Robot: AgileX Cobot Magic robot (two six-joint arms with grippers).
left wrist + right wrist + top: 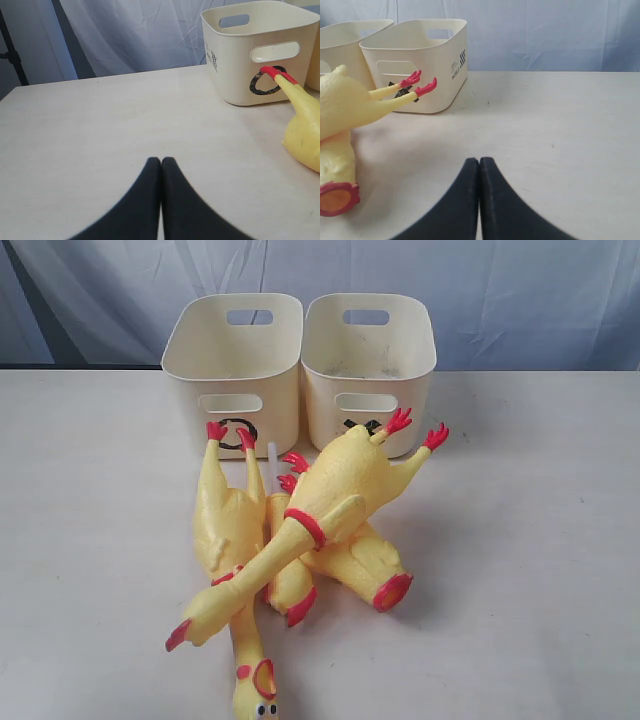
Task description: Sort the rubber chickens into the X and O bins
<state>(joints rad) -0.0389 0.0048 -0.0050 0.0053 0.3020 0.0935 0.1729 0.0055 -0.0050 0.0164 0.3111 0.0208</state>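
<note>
Several yellow rubber chickens lie piled in front of two cream bins. The O bin (232, 360) stands left, the X bin (368, 355) right. One whole chicken (340, 495) lies diagonally on top, its red feet against the X bin. Another whole chicken (225, 520) lies left, feet at the O mark, head at the near edge. A headless body (365, 560) sits under the pile. A white stick (272, 453) pokes out between them; its neck piece (288, 585) is mostly covered. My left gripper (161, 161) is shut and empty, left of the O bin (250, 55). My right gripper (479, 161) is shut and empty, right of the X bin (420, 55).
A pale tabletop (520, 540) stretches bare on both sides of the pile. A blue-grey curtain (500, 290) hangs behind the bins. Neither arm shows in the exterior view. Both bins look empty inside.
</note>
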